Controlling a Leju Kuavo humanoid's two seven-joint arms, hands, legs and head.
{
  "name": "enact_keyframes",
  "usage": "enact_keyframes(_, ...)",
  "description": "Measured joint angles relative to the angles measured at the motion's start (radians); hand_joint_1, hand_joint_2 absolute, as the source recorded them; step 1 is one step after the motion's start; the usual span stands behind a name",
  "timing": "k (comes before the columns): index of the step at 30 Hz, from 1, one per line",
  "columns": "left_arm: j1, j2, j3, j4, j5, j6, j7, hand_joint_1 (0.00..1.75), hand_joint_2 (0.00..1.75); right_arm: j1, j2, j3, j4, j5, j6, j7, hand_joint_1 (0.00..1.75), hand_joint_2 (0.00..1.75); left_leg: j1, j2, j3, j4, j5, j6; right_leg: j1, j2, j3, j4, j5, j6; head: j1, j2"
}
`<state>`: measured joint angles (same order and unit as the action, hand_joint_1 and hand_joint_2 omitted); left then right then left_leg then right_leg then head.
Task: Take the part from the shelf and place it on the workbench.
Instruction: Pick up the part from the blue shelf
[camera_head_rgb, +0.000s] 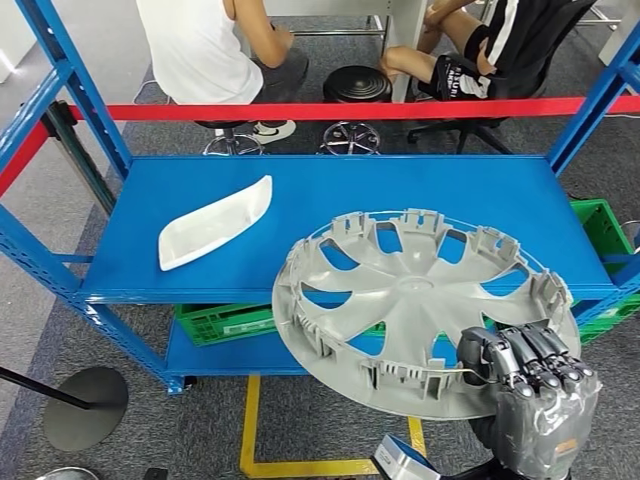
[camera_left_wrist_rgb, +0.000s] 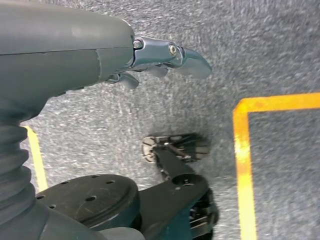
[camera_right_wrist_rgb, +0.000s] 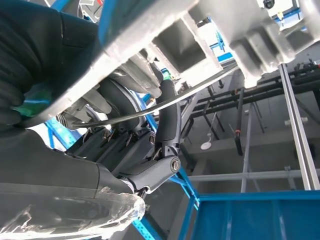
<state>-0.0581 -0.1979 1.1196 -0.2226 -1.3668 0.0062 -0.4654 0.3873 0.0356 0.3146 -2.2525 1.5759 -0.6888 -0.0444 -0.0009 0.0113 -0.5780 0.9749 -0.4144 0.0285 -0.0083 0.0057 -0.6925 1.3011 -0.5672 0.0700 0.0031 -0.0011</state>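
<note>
- Head view: grey wheel cover (camera_head_rgb: 411, 300) held tilted over the blue shelf's (camera_head_rgb: 151, 230) front edge, gripped at its near rim by right robot hand (camera_head_rgb: 528, 375).
- White trim piece (camera_head_rgb: 215, 222) lies on shelf, well apart.
- Left robot hand (camera_left_wrist_rgb: 166, 57) empty, fingers apart, over floor.

I look down on a blue steel shelf (camera_head_rgb: 468, 190), its flat upper deck framed by blue uprights, with a red barrier belt running behind the side far from me. A white curved trim piece (camera_head_rgb: 215, 222) lies flat on that deck, toward the belt's left end and on my side of it. Below the deck, green plastic crates (camera_head_rgb: 223, 322) sit on the lower blue level, well beneath the belt. The shelf stands on grey carpeted floor (camera_head_rgb: 45, 300) marked with yellow tape lines (camera_head_rgb: 250, 425); a dark round base plate (camera_head_rgb: 84, 405) rests on the carpet on my side of the shelf's left end.
</note>
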Motion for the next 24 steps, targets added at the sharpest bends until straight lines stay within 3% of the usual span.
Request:
enact_keyframes(1, 0.0, -0.001, -0.005, 0.0, -0.005, 0.002, 0.0, 0.0, 1.75, 0.005, -0.002, 0.002, -0.003, 0.0, 0.0, -0.002, 1.75, 1.75, 0.0, 0.005, -0.013, 0.001, 0.01, -0.002, -0.001, -0.002, 0.031, -0.02, 0.025, 0.002, 0.0, 0.0)
enact_keyframes(2, -0.001, -0.003, -0.01, 0.0, -0.01, 0.004, 0.0, 0.0, 1.75, 0.011, -0.004, 0.004, -0.007, 0.0, 0.0, -0.005, 1.75, 1.75, 0.001, 0.01, -0.025, 0.003, 0.019, -0.005, -0.002, -0.009, 0.078, -0.072, 0.053, 0.004, 0.0, 0.0)
enact_keyframes(3, -0.001, -0.004, -0.015, 0.0, -0.015, 0.006, -0.001, 0.0, 1.75, 0.015, -0.005, 0.006, -0.012, 0.0, 0.0, -0.008, 1.75, 1.75, 0.0, 0.015, -0.034, 0.006, 0.027, -0.01, -0.002, -0.024, 0.133, -0.147, 0.063, 0.007, 0.0, 0.0)
enact_keyframes(4, -0.002, -0.006, -0.019, 0.0, -0.019, 0.008, -0.002, 0.0, 1.75, 0.018, -0.005, 0.008, -0.018, 0.0, 0.0, -0.013, 1.75, 1.75, -0.002, 0.02, -0.04, 0.009, 0.034, -0.015, 0.001, -0.038, 0.185, -0.222, 0.062, 0.004, 0.0, 0.0)
enact_keyframes(6, -0.004, -0.009, -0.027, 0.001, -0.027, 0.012, -0.003, 0.0, 1.75, 0.027, -0.006, 0.01, -0.03, 0.0, 0.0, -0.019, 1.75, 1.75, -0.004, 0.031, -0.043, 0.013, 0.049, -0.024, 0.007, -0.055, 0.228, -0.305, 0.04, -0.01, -0.001, 0.0)
enact_keyframes(8, -0.006, -0.012, -0.036, 0.001, -0.032, 0.017, -0.003, 0.0, 1.75, 0.039, -0.006, 0.01, -0.041, 0.0, 0.0, -0.02, 1.75, 1.75, -0.002, 0.043, -0.045, 0.013, 0.061, -0.033, 0.008, -0.043, 0.214, -0.31, 0.05, -0.034, -0.002, 0.0)
enact_keyframes(9, -0.007, -0.016, -0.039, 0.001, -0.034, 0.024, -0.003, 0.0, 1.75, 0.045, -0.006, 0.01, -0.047, 0.0, 0.0, -0.02, 1.75, 1.75, -0.001, 0.041, -0.05, 0.02, 0.048, -0.04, 0.008, -0.035, 0.204, -0.309, 0.06, -0.045, -0.002, 0.0)
enact_keyframes(11, -0.007, -0.025, -0.042, 0.001, -0.035, 0.047, -0.003, 0.0, 1.75, 0.055, -0.006, 0.009, -0.059, 0.0, 0.0, -0.017, 1.75, 1.75, 0.001, 0.02, -0.072, 0.085, -0.032, -0.05, 0.006, -0.019, 0.179, -0.31, 0.085, -0.063, -0.004, 0.0)
enact_keyframes(13, -0.007, -0.035, -0.044, 0.002, -0.038, 0.069, 0.0, 0.0, 1.75, 0.067, -0.006, 0.008, -0.07, 0.0, 0.0, -0.012, 1.75, 1.75, 0.001, 0.001, -0.103, 0.214, -0.136, -0.054, 0.006, 0.0, 0.149, -0.309, 0.114, -0.069, -0.006, 0.0)
enact_keyframes(14, -0.007, -0.039, -0.046, 0.002, -0.041, 0.076, 0.002, 0.0, 1.75, 0.073, -0.006, 0.008, -0.075, 0.0, 0.0, -0.011, 1.75, 1.75, 0.001, -0.002, -0.11, 0.269, -0.161, -0.053, 0.007, 0.011, 0.133, -0.308, 0.128, -0.069, -0.006, 0.0)
enact_keyframes(15, -0.007, -0.042, -0.049, 0.002, -0.044, 0.079, 0.004, 0.0, 1.75, 0.081, -0.006, 0.007, -0.08, 0.0, 0.0, -0.01, 1.75, 1.75, 0.0, -0.004, -0.104, 0.297, -0.162, -0.05, 0.008, 0.021, 0.115, -0.307, 0.142, -0.068, -0.006, 0.0)
enact_keyframes(16, -0.007, -0.044, -0.053, 0.003, -0.047, 0.081, 0.006, 0.0, 1.75, 0.088, -0.006, 0.006, -0.085, 0.0, 0.0, -0.009, 1.75, 1.75, -0.001, -0.006, -0.082, 0.29, -0.144, -0.045, 0.009, 0.032, 0.098, -0.307, 0.155, -0.066, -0.006, 0.0)
enact_keyframes(18, -0.008, -0.047, -0.06, 0.003, -0.054, 0.084, 0.009, 0.0, 1.75, 0.104, -0.006, 0.003, -0.096, 0.0, 0.0, -0.007, 1.75, 1.75, -0.003, -0.033, 0.01, 0.183, -0.097, -0.028, 0.01, 0.054, 0.068, -0.306, 0.181, -0.062, -0.005, 0.0)
enact_keyframes(20, -0.009, -0.048, -0.066, 0.003, -0.061, 0.088, 0.012, 0.0, 1.75, 0.117, -0.006, 0.0, -0.109, 0.0, 0.0, -0.007, 1.75, 1.75, -0.005, -0.074, 0.109, 0.038, -0.096, -0.013, 0.011, 0.074, 0.047, -0.305, 0.206, -0.055, -0.005, 0.0)
enact_keyframes(21, -0.009, -0.049, -0.068, 0.003, -0.064, 0.089, 0.013, 0.0, 1.75, 0.124, -0.006, -0.002, -0.116, 0.0, 0.0, -0.008, 1.75, 1.75, -0.007, -0.087, 0.137, -0.008, -0.105, -0.009, 0.01, 0.083, 0.041, -0.306, 0.218, -0.049, -0.005, 0.0)
enact_keyframes(23, -0.008, -0.051, -0.074, 0.004, -0.069, 0.091, 0.014, 0.0, 1.75, 0.137, -0.006, -0.004, -0.126, 0.0, 0.0, -0.011, 1.75, 1.75, -0.009, -0.074, 0.14, -0.032, -0.102, -0.007, 0.006, 0.1, 0.031, -0.316, 0.242, -0.036, -0.005, 0.0)
enact_keyframes(24, -0.008, -0.051, -0.077, 0.005, -0.072, 0.091, 0.015, 0.0, 1.75, 0.146, -0.006, -0.006, -0.132, 0.0, 0.0, -0.012, 1.75, 1.75, -0.009, -0.062, 0.132, -0.034, -0.092, -0.002, 0.005, 0.093, 0.025, -0.315, 0.239, -0.03, -0.006, 0.0)
